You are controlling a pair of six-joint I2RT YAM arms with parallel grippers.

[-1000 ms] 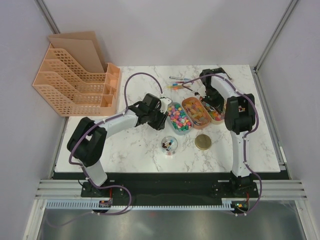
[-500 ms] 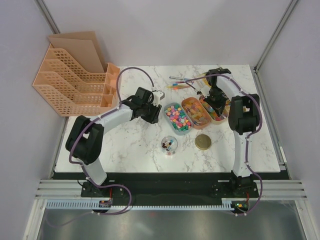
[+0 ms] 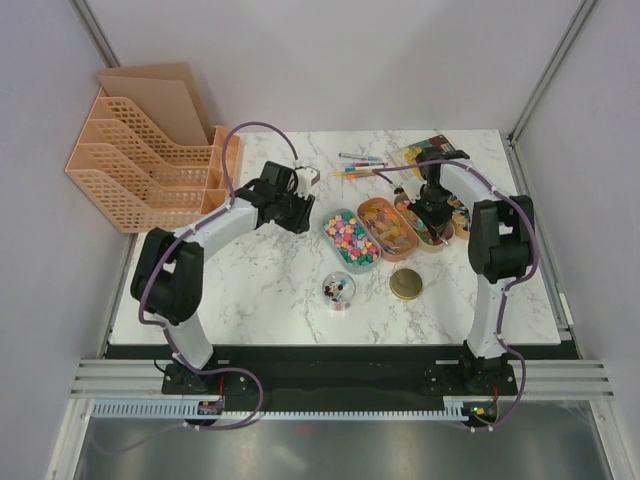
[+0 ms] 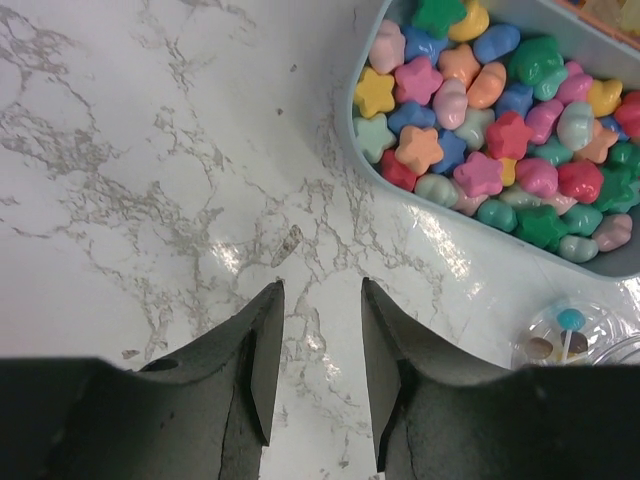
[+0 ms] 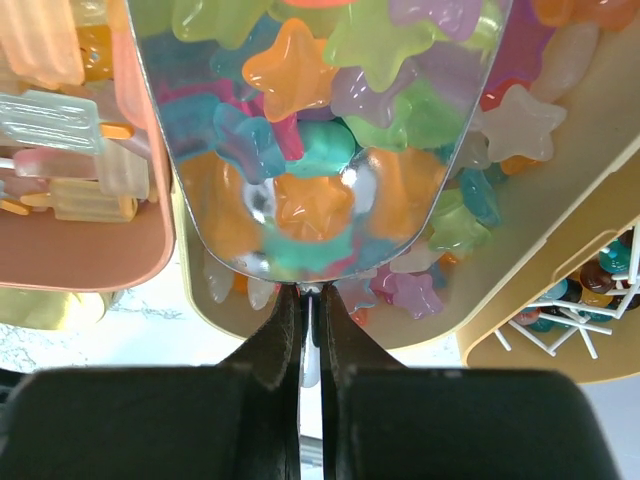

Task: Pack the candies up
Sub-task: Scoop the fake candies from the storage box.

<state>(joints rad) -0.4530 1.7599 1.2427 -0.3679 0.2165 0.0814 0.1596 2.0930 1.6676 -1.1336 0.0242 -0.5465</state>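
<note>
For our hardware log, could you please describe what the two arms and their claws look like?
The left arm and right arm have white tube-like links joined by bulky black joints, and a purple cable loops along each. The left claw and right claw each have two dark, matte, tapering fingers. No markings are readable.

Overhead plus two wrist close-ups.
Top camera looks down over the whole table [image 3: 260,290] from behind its near edge; left wrist faces down near the blue tray [image 4: 600,22], mid-frame overhead; right wrist hangs close over a scoop [image 5: 320,130] of candies [image 5: 520,120].
</note>
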